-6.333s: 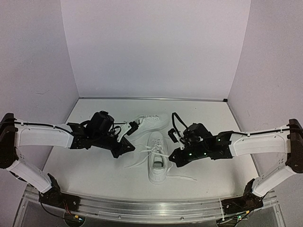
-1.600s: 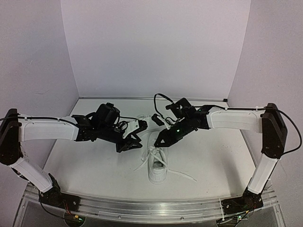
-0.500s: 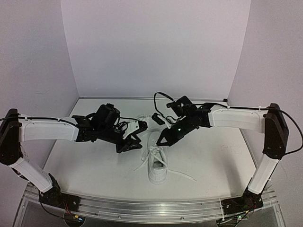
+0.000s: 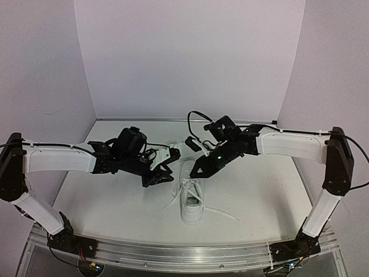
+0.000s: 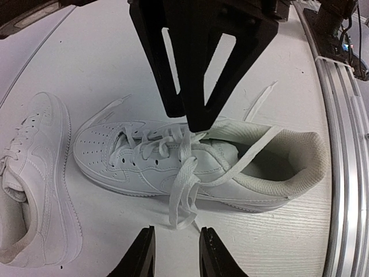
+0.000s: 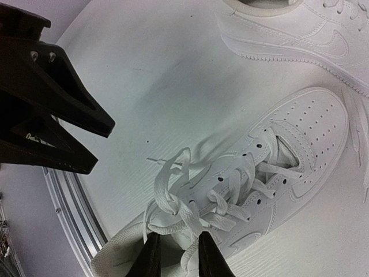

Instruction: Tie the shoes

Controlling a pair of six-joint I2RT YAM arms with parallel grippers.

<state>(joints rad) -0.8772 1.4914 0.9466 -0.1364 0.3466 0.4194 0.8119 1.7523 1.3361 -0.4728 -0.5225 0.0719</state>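
White sneaker [image 5: 144,173], laces [image 5: 181,190] loose, just ahead of left gripper [image 5: 176,257] | left jaws slightly apart, empty | right gripper [image 6: 176,257] narrowly parted over laces, hold unclear

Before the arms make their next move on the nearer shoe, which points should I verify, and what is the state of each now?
1. White low-top leather-look sneaker nearer the arms stands upright on its sole: ok.
2. Tight bow on its long white laces: not ok, they hang loose.
3. Left gripper is empty, jaws apart: ok.
4. Right gripper has a lace between its fingers: cannot tell.
5. The two grippers do not touch each other: ok.
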